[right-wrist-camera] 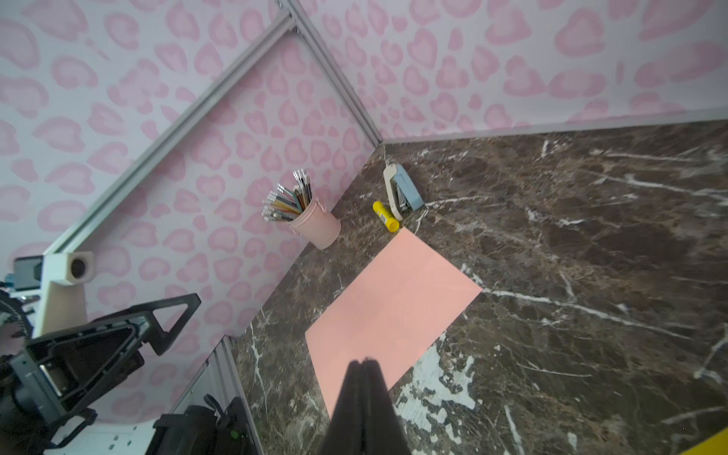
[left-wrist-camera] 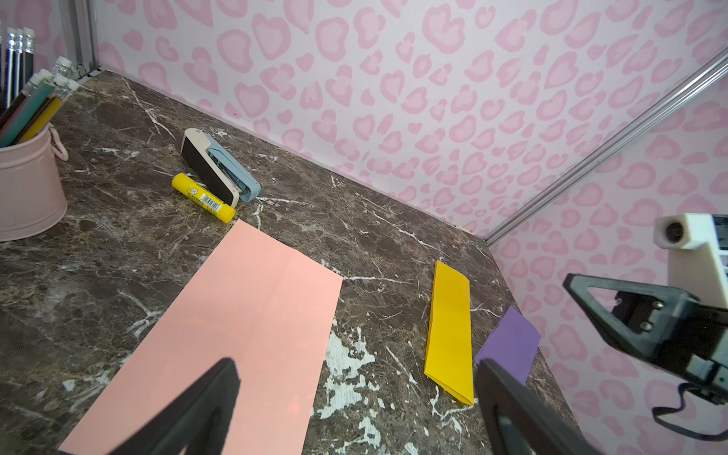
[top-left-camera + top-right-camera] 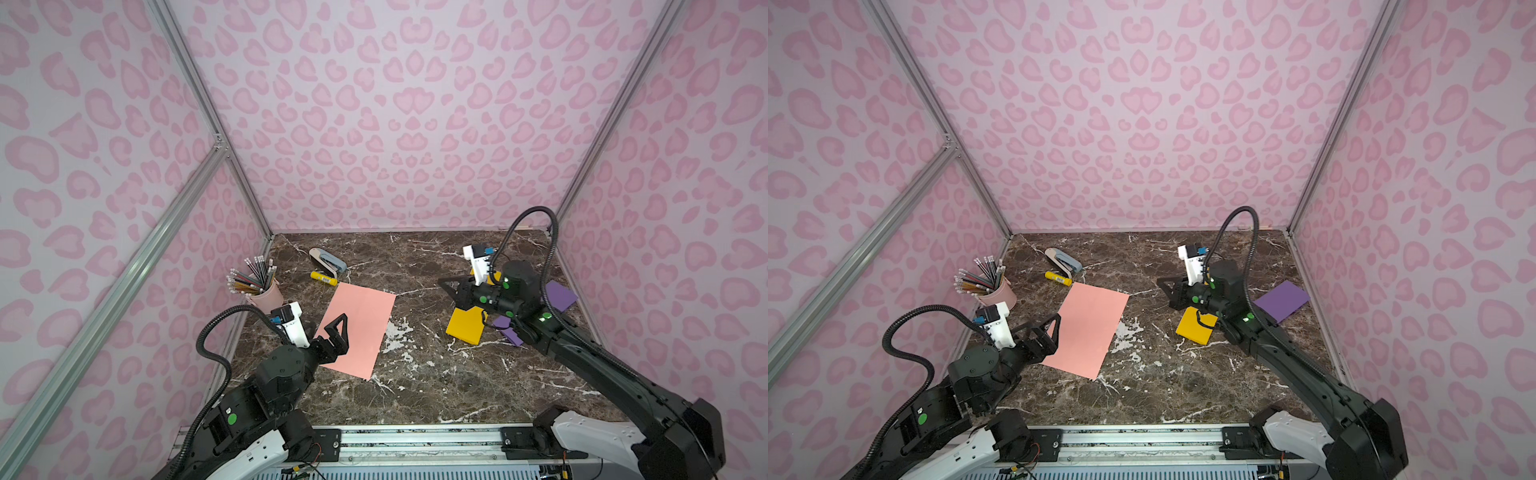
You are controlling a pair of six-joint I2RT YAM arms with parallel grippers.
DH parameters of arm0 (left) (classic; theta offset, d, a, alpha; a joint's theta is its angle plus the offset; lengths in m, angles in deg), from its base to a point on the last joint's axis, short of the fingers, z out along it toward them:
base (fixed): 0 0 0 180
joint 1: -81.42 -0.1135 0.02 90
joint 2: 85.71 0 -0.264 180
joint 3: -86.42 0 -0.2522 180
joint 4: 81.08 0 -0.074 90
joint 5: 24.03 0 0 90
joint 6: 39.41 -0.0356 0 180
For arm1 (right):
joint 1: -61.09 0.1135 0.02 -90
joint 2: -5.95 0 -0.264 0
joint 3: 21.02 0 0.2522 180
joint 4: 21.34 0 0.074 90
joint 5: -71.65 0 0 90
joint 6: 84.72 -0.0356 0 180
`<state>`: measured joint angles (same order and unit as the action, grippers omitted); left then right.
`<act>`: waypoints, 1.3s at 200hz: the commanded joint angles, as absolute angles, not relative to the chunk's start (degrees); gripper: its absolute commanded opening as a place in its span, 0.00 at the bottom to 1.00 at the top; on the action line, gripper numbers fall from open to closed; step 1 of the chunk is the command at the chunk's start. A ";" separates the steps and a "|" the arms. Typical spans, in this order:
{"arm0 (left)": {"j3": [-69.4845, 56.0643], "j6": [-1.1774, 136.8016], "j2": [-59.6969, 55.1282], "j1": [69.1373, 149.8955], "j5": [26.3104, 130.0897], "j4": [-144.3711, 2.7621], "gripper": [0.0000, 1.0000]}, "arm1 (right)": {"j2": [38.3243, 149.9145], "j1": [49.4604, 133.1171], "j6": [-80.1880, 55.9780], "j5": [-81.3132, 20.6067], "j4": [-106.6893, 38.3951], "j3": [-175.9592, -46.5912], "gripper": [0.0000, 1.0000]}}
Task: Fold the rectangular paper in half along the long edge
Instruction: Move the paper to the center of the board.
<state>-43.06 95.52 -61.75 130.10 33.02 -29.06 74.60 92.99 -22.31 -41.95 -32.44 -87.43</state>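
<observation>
The rectangular paper is salmon pink and lies flat on the marble table, its long edges running from near left to far right. My left gripper hovers open over the paper's near left part, nothing between its fingers. One finger is above the sheet, the other out past its right edge. My right gripper is shut on nothing, raised off to the right of the paper and pointing toward it.
A folded yellow paper and a purple paper lie under the right arm. A stapler and a yellow glue stick sit just beyond the pink sheet. A pink cup of pencils stands by the left wall.
</observation>
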 commanded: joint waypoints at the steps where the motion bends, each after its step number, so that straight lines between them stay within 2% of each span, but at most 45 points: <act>1: -43.43 97.08 -61.44 130.11 33.30 -29.93 0.97 | 80.40 97.84 -21.72 -37.72 -29.85 -90.09 0.00; 66: -43.18 98.76 -58.90 129.98 34.25 -27.78 0.99 | 112.08 108.93 -20.87 -38.00 -38.01 -109.28 0.00; 105: -44.71 100.18 -59.79 129.92 34.47 -27.96 0.99 | 125.68 109.93 -22.97 -39.72 -41.75 -118.80 0.00; 129: -44.44 100.12 -58.77 129.83 35.02 -28.41 1.00 | 130.39 109.67 -23.87 -40.58 -43.48 -120.10 0.00; 143: -44.09 99.60 -57.61 129.82 35.57 -28.75 0.92 | 130.63 109.02 -24.94 -41.39 -42.49 -117.48 0.00; 179: -43.95 99.37 -54.14 129.63 36.16 -29.31 0.82 | 124.97 105.56 -26.64 -43.07 -38.35 -104.00 0.00; 205: -44.41 98.33 -51.66 129.47 37.73 -31.39 0.68 | 117.68 102.60 -25.56 -41.85 -38.12 -94.45 0.00; 224: -45.11 96.22 -48.92 129.31 40.89 -34.84 0.67 | 112.51 100.73 -24.24 -41.00 -39.31 -89.54 0.00; 260: -44.61 93.87 -39.53 129.15 44.99 -39.15 0.58 | 103.82 98.99 -23.43 -40.72 -41.10 -83.66 0.00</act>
<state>-45.05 96.57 -44.37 129.25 41.20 -33.21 108.06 99.85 -24.68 -41.82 -37.64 -86.20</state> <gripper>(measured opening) 0.602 0.061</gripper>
